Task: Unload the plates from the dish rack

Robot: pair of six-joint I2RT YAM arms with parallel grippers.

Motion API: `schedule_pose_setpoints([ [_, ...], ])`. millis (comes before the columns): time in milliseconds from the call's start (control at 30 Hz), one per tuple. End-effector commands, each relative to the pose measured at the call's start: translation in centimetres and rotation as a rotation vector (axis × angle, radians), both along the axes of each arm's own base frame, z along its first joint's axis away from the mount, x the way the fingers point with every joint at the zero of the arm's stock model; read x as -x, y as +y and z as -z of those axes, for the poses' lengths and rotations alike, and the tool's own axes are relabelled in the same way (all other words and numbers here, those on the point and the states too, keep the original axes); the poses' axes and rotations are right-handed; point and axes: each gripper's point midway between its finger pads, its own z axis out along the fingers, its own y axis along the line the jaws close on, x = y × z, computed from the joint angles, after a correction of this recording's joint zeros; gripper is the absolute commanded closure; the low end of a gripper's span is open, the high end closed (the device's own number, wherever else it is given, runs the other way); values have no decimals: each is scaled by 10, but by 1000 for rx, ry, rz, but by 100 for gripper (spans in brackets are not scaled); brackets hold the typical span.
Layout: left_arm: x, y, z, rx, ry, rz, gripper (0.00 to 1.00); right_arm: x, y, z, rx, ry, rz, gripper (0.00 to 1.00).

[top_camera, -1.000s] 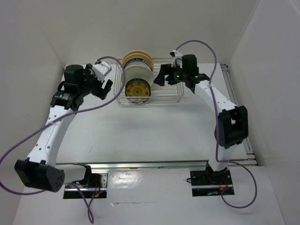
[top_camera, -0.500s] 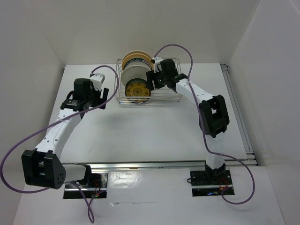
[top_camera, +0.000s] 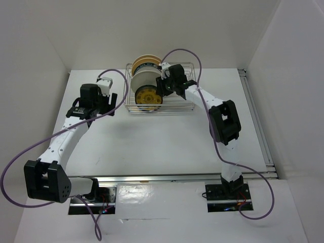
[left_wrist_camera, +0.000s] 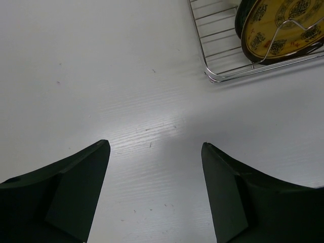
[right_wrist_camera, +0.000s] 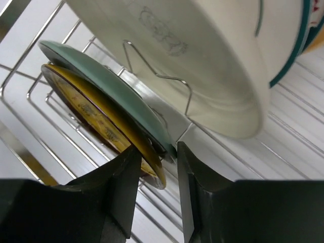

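Observation:
The dish rack (top_camera: 188, 108) stands at the back of the table with plates upright in its left half. A small gold-patterned plate (top_camera: 148, 96) is at the front, a large cream plate (top_camera: 148, 77) behind it and a tan one (top_camera: 148, 62) at the back. My right gripper (top_camera: 163, 90) reaches in from the right. In the right wrist view its jaws (right_wrist_camera: 158, 152) straddle the rims of the gold plate (right_wrist_camera: 86, 109) and a pale blue-green plate (right_wrist_camera: 101, 81). The left finger is at the gold rim, while a sliver of gap remains at the right finger. My left gripper (left_wrist_camera: 154, 147) hangs open over bare table, left of the rack (left_wrist_camera: 217, 76).
The large cream plate (right_wrist_camera: 202, 61) leans just behind the two small plates, close above my right fingers. Upright wire prongs (right_wrist_camera: 187, 96) stand between the plates. White walls close in the table at the back and both sides.
My right arm swung left from the rack's right end to the small plates and its jaws narrowed around their rims. My left arm drew back from the rack's left side.

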Motion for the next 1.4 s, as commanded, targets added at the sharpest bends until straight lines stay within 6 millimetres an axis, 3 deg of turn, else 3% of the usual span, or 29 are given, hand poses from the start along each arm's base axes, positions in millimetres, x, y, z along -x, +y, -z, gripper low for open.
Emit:
schedule_pose_setpoints([
  [0, -10, 1, -13, 8, -57, -9, 14, -14, 14, -16, 4, -87, -14, 60],
  [267, -6, 2, -13, 2, -73, -4, 14, -2, 19, -4, 80, -111, -18, 60],
  [333, -4, 2, -9, 1, -62, -4, 14, -4, 16, -9, 87, -124, 2, 56],
  [467, -1, 2, -4, 0, -59, -4, 14, -3, 8, 0, 120, -104, 28, 52],
  [633, 1, 1, -1, 5, -59, 4, 14, 3, -2, 9, 151, -65, 70, 53],
  [700, 1, -1, -1, 11, -58, 11, 14, 6, -6, 11, 154, -55, 82, 58],
  [733, 1, -1, -1, 11, -58, 11, 14, 8, -8, 10, 160, -56, 89, 69],
  [833, 1, -1, -1, 11, -58, 11, 14, 11, -8, 4, 164, -69, 96, 90],
  [900, 1, -1, -1, 11, -58, 11, 14, 13, -9, -1, 162, -72, 96, 90],
  [1133, 0, -3, -5, 17, -67, 19, 14, 13, -12, -41, 181, -163, 129, 80],
  [1167, 0, -3, -5, 17, -67, 19, 14, 14, -13, -40, 192, -160, 124, 79],
  [1300, 0, -3, -5, 17, -67, 19, 14, 15, -17, -39, 200, -160, 133, 50],
  [1367, 0, -4, -5, 22, -66, 26, 14, 13, -19, -33, 217, -155, 147, 50],
])
